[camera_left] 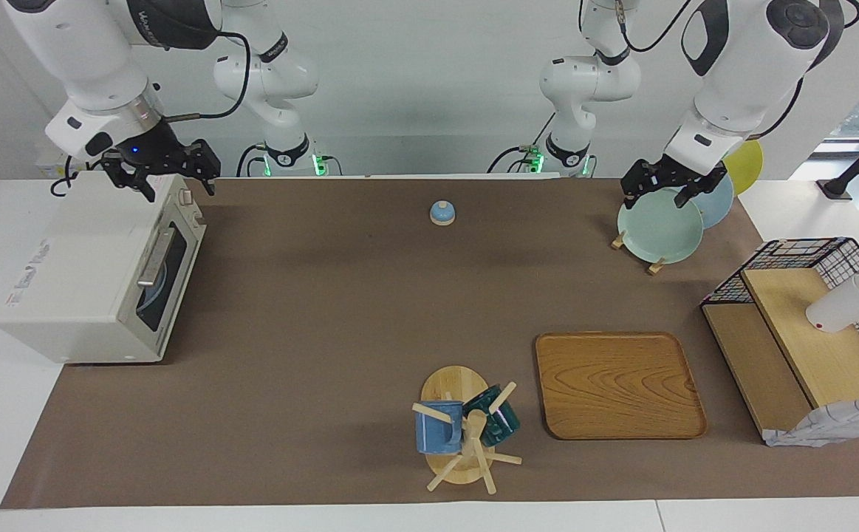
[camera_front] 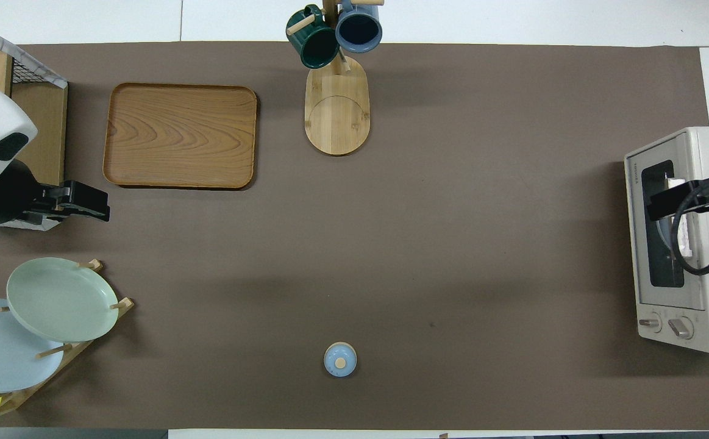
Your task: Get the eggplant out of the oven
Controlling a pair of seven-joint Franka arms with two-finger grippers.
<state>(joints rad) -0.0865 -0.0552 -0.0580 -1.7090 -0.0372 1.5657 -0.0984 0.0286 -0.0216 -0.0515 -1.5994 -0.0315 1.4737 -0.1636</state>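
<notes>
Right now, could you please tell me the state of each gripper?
Left gripper: open, empty, over the mat near the plate rack.
Right gripper: open, empty, over the oven.

Wooden tray [camera_left: 619, 384], mug tree [camera_left: 464, 428] with two mugs, plate rack [camera_left: 669, 222], little blue bell [camera_left: 442, 213], wire shelf [camera_left: 806, 340].

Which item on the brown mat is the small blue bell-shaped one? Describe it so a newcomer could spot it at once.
Start from the boxy off-white toaster oven at the right arm's end of the brown table mat. Move along the mat's robot-side edge to its middle: there stands a small pale-blue domed bell with a tan knob. It stands alone on bare mat, apart from any rack.
</notes>
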